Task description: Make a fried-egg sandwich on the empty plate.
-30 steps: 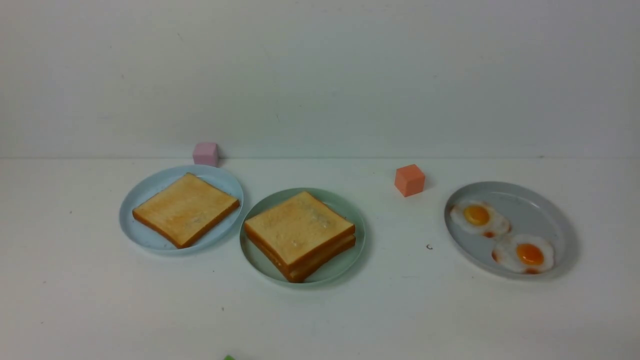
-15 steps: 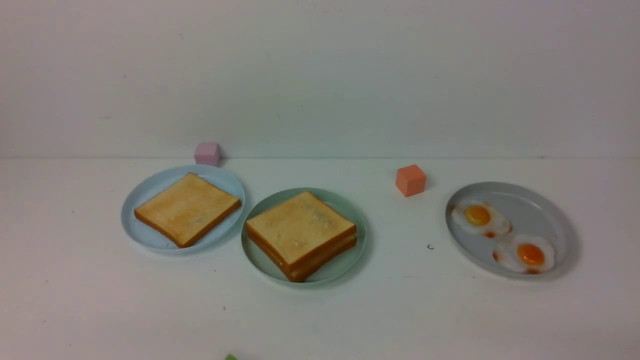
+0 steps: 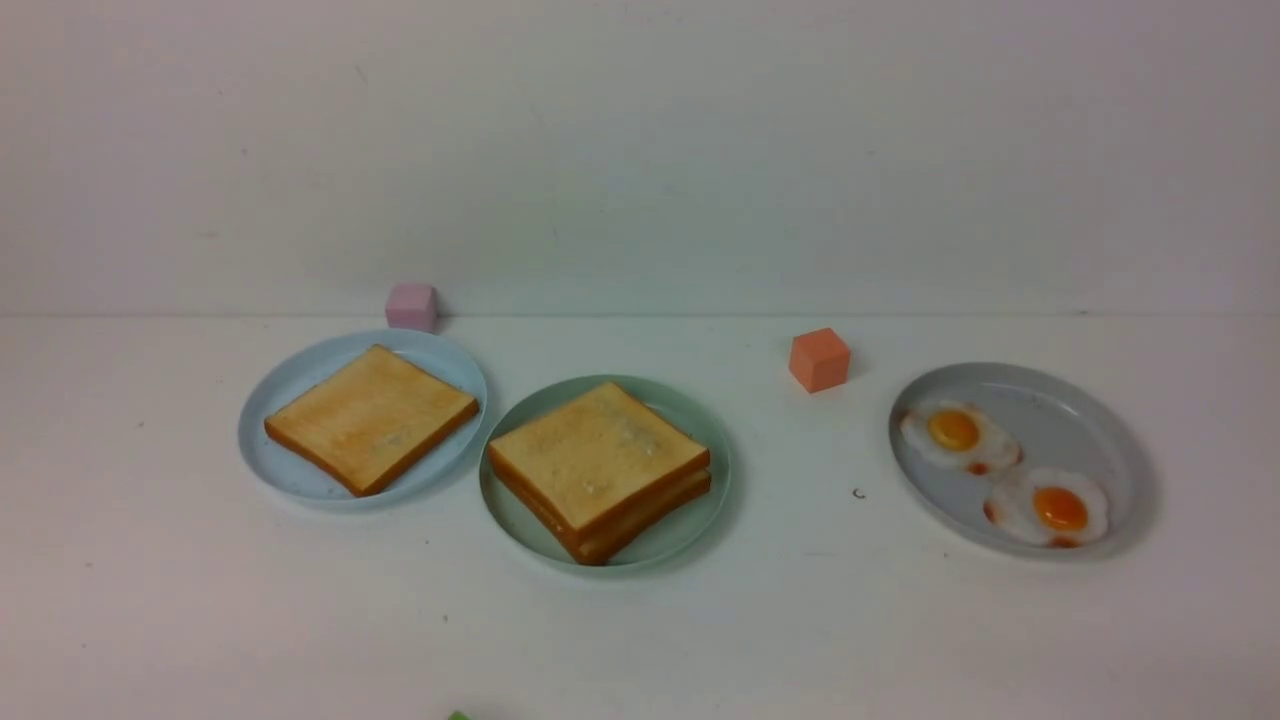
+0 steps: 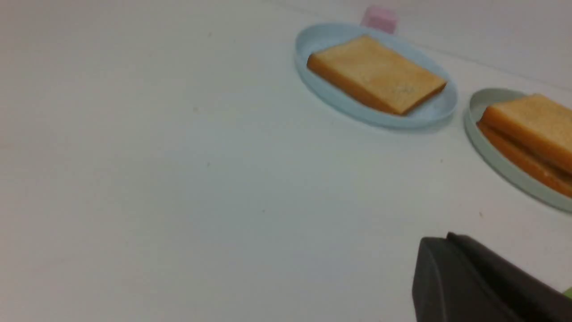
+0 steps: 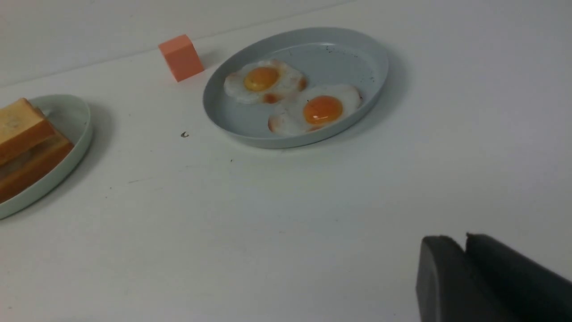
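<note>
Two golden-brown toast slices (image 3: 598,465) lie stacked on the mint-green plate (image 3: 692,420) at the table's middle. No egg shows between them. The stack also shows in the left wrist view (image 4: 532,129) and in the right wrist view (image 5: 22,143). Neither gripper appears in the front view. My left gripper (image 4: 447,239) is shut and empty over bare table, on the near side of the pale blue plate (image 4: 357,112). My right gripper (image 5: 464,239) is partly open and empty over bare table, on the near side of the grey plate (image 5: 348,49).
A single toast slice (image 3: 370,418) lies on the pale blue plate (image 3: 290,470) at the left. Two fried eggs (image 3: 958,435) (image 3: 1050,508) lie on the grey plate (image 3: 1080,400) at the right. A pink cube (image 3: 411,306) and an orange cube (image 3: 819,360) stand behind the plates.
</note>
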Robot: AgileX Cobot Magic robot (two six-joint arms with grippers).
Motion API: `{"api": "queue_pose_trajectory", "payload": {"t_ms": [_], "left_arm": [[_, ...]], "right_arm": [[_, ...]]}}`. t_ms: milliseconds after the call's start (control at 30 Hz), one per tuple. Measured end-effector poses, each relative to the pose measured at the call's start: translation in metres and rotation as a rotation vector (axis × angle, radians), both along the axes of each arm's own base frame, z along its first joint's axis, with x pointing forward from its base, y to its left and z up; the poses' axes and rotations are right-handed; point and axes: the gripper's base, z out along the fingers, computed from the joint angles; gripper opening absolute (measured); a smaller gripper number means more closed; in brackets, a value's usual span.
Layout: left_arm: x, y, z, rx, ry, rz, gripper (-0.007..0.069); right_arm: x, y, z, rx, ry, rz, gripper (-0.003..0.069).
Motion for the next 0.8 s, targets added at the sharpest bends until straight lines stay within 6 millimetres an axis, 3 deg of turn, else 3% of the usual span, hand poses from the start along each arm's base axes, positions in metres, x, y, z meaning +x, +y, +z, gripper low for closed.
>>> {"api": "queue_pose_trajectory", "payload": {"t_ms": [800], "left_arm": [[-0.0001,0.0001,-0.0003,-0.004,0.004,0.002,-0.0013]], "right_arm": [[0.0,0.0,0.0,0.0,0.0,-0.001,0.0124]]}}
